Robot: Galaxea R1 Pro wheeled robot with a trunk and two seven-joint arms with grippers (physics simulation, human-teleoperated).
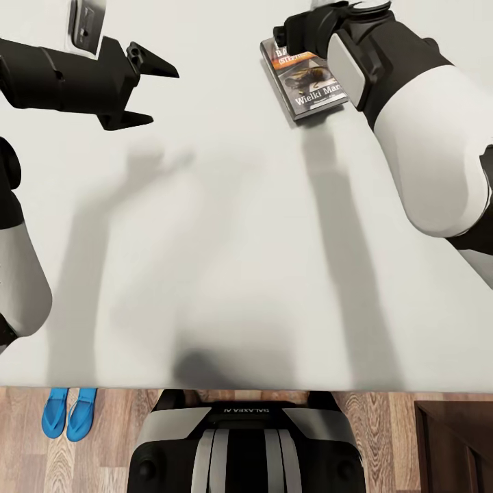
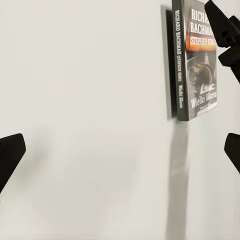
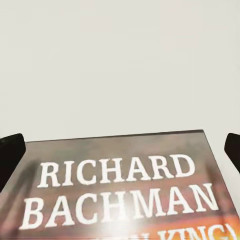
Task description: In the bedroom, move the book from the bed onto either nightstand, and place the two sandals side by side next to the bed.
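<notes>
The book (image 1: 309,83) lies flat on the bed's off-white mattress (image 1: 226,260) at the far right, cover up, with white lettering and an orange band. My right gripper (image 1: 296,31) hovers over the book's top end. In the right wrist view the cover (image 3: 120,195) is very close, and the right gripper (image 3: 120,150) is open with a dark fingertip (image 3: 10,157) out to each side. My left gripper (image 1: 164,94) hangs open over bare mattress at the far left. From the left wrist, the book (image 2: 197,65) lies beyond the open left gripper (image 2: 120,155). The two blue sandals (image 1: 68,414) lie side by side on the floor beside the bed.
The bed's near edge runs across the bottom of the head view, with wooden floor (image 1: 383,438) below it. A dark-brown nightstand (image 1: 455,445) stands at the lower right corner. My base (image 1: 246,445) is up against the bed's edge.
</notes>
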